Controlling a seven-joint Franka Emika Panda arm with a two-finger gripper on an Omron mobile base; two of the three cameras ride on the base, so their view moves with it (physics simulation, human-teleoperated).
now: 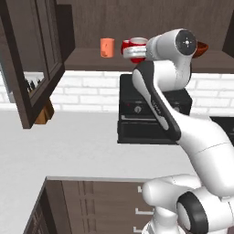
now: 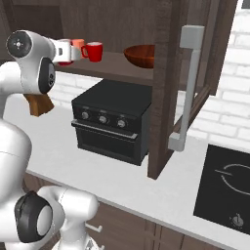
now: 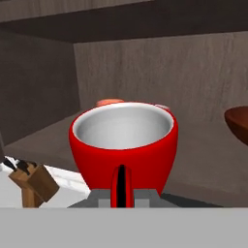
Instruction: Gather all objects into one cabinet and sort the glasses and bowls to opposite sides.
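I see red cup (image 3: 123,145), white inside | salmon-orange cup (image 1: 107,47) | reddish-brown bowl (image 2: 140,54) | dark brown cabinet (image 2: 163,88) | black oven (image 2: 110,122)
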